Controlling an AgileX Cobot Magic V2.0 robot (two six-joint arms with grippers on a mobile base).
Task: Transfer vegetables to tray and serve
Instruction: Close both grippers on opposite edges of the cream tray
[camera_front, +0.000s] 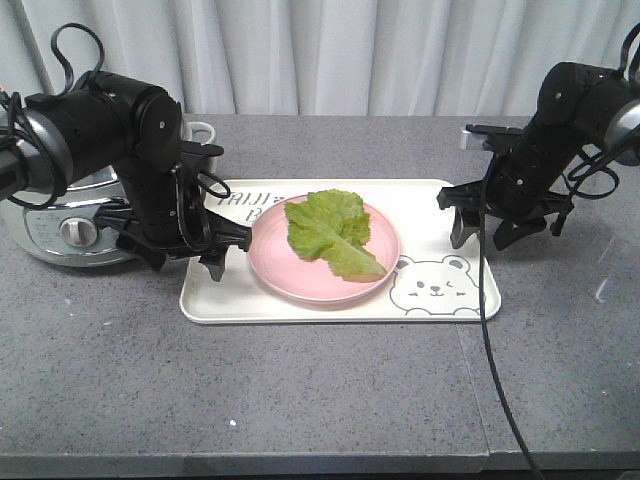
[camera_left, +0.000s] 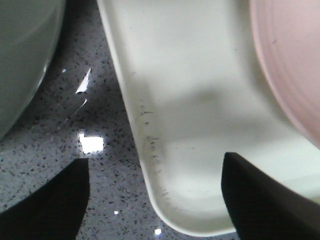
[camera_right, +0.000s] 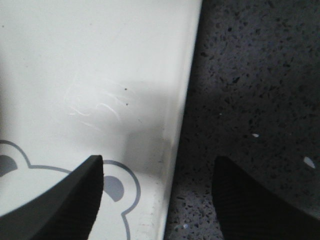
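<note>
lettuce (camera_front: 330, 232) on pink plate (camera_front: 272, 268) already on tray (camera_front: 300, 308); left gripper (camera_left: 155, 200) and right gripper (camera_right: 157, 195) both open, straddling tray edges; serving not yet done.

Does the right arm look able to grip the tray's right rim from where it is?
Probably yes: the right gripper hangs open astride the rim of the tray, one finger inside it, one over the countertop, with nothing between.

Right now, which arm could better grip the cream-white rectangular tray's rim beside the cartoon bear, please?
Right: the right gripper, open, straddles the cream-white rectangular tray beside its bear face; the left gripper is opposite.
</note>
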